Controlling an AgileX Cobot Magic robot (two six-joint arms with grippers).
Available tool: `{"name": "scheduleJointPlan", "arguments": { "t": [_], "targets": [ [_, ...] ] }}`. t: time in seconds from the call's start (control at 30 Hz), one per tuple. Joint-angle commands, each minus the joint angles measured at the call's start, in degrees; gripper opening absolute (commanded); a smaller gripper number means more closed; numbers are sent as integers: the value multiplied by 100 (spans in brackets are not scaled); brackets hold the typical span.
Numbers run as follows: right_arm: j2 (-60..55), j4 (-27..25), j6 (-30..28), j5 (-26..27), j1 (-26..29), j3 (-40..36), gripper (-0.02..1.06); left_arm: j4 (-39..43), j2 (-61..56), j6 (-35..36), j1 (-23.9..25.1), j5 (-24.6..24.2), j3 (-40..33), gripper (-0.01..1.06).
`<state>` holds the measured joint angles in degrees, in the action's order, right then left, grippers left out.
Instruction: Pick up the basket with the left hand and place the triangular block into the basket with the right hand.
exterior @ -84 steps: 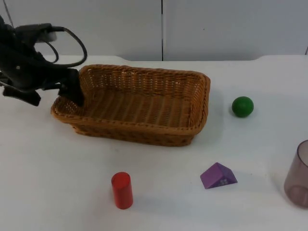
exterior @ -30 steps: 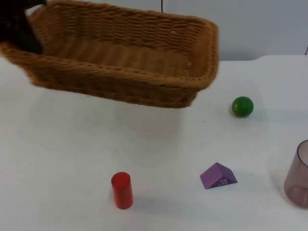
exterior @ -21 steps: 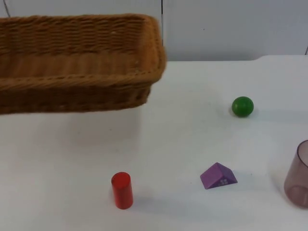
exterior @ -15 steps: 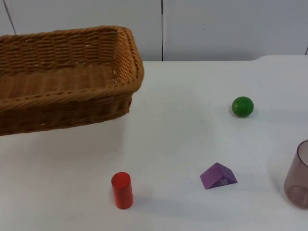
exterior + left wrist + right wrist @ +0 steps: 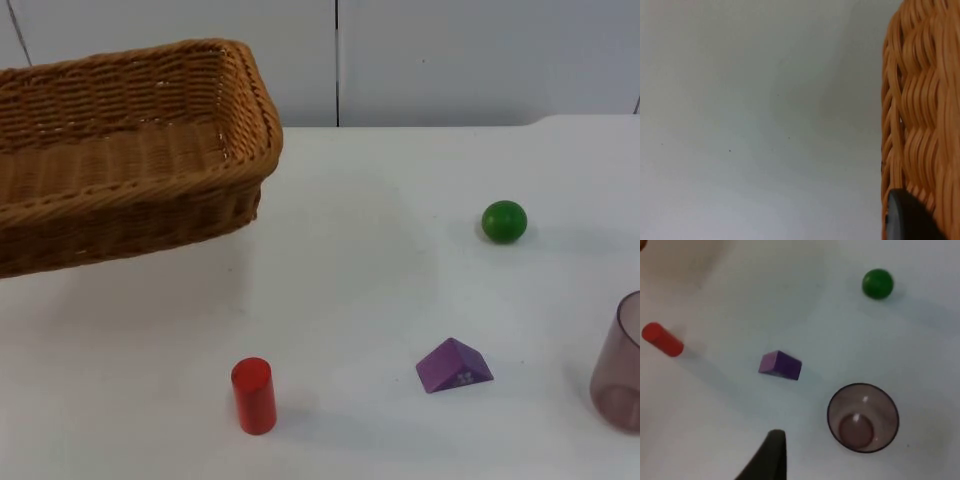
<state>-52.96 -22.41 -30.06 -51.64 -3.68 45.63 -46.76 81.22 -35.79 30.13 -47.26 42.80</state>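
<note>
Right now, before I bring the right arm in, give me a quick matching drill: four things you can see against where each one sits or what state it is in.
Things:
1. basket
2. triangular block
3. green ball
4. red cylinder

Places or states:
A. standing upright near the table's front edge, below the basket
B. lifted off the table at the left side
C. resting near the partition side, right of centre
D. lying on the table between the cylinder and the tinted cup

Pairs: 1-B, 2-D, 3-C, 4-A
</note>
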Motion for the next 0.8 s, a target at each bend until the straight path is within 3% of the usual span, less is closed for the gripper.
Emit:
{"name": "scheduleJointPlan", "arguments": {
  "t": [0.0, 0.17, 0.4, 0.57, 0.77],
  "targets": [
    [-525, -129, -264, -101, -114, 268, 101, -274, -64, -16, 21, -37, -22, 0],
    [-1615, -58, -840, 24, -719, 984, 97, -187, -64, 31, 21, -37, -22, 0],
    [-3372, 836, -1695, 143, -2076, 2157, 97, -116, -64, 101, 21, -48, -22, 0],
    [-4377, 1193, -2087, -44, -2495, 2720, 97, -20, -64, 181, 21, -84, -22, 0],
    [-5311, 1176, -2958, -89, -2568, 2923, 97, -20, -64, 201, 21, -101, -22, 0]
  ]
}}
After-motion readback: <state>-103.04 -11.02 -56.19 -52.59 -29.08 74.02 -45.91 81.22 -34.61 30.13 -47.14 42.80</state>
